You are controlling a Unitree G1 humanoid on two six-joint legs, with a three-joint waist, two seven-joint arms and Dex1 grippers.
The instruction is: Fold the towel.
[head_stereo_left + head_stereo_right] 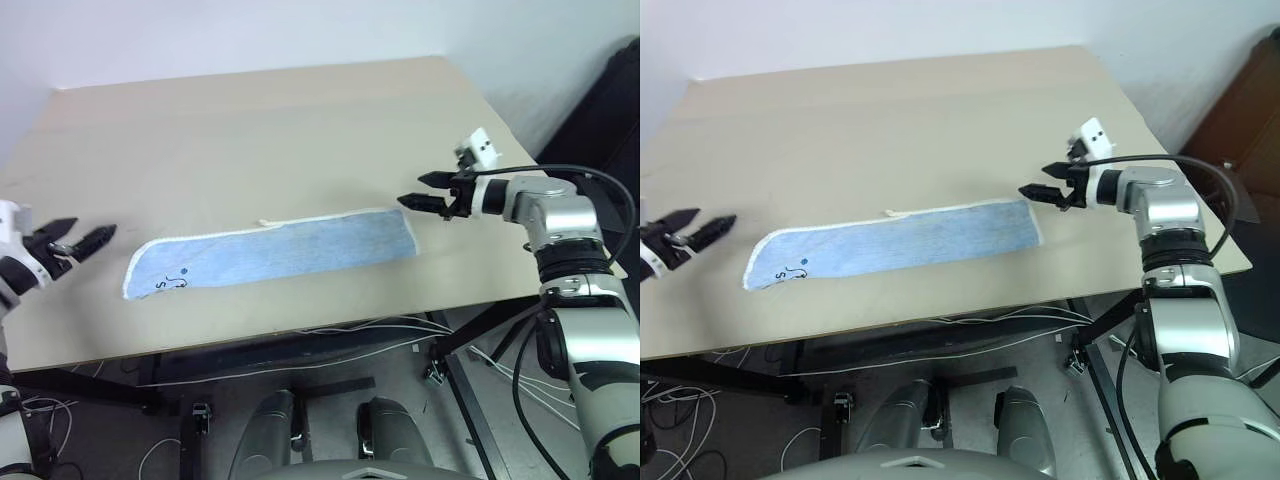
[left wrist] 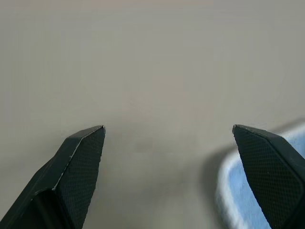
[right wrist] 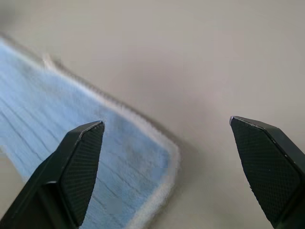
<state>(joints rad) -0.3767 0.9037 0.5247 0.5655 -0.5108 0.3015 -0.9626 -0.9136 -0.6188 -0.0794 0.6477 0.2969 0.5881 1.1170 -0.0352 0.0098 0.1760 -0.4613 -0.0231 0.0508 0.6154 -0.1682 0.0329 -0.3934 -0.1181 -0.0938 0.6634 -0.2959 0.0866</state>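
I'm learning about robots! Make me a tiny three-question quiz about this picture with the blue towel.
1. True or false: the towel lies flat on the table as a long narrow strip.
2. Which is right about the left gripper and right gripper? A) both grip the towel B) both are open with nothing in them, one beyond each end of the towel C) one lifts a corner
3. Fill in: near the towel's left end there is a small dark ____.

Key: 1 true; 2 B; 3 mark.
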